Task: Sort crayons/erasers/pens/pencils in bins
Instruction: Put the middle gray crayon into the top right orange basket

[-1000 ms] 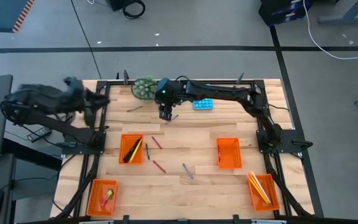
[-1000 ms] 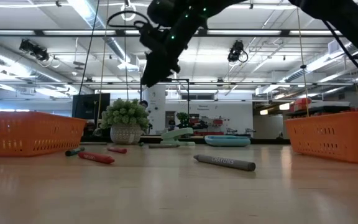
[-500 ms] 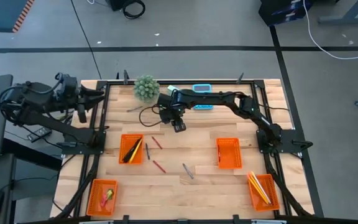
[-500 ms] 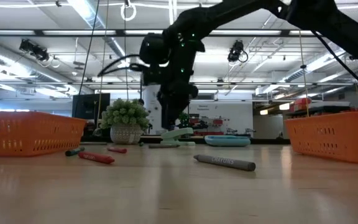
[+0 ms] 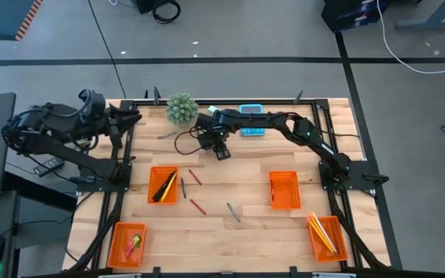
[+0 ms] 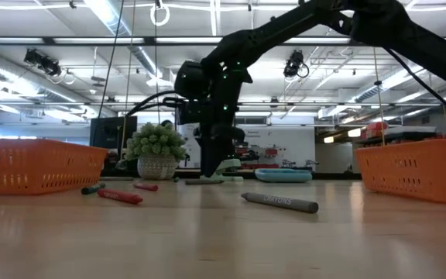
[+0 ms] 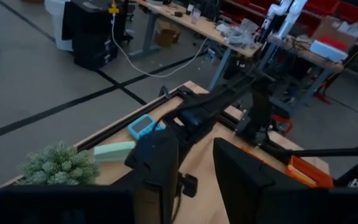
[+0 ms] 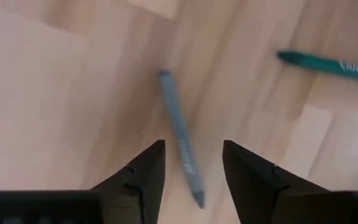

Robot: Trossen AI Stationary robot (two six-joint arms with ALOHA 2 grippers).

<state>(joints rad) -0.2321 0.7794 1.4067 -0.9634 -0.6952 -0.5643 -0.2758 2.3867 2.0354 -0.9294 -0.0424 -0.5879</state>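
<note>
Two spread jaws of the right gripper (image 8: 191, 171) straddle a grey crayon (image 8: 180, 144); left gripper's (image 7: 194, 180) jaws stand apart.

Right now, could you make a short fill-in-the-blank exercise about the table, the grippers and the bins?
1. The right gripper hangs with its fingers open over a ____ crayon lying on the table.
2. There are ____ orange bins on the table.
3. The yellow pencils lie in the bin at the table's near ____ corner.
4. The left gripper waits near the table's ____ edge.

Missing words: grey; four; right; left
</note>
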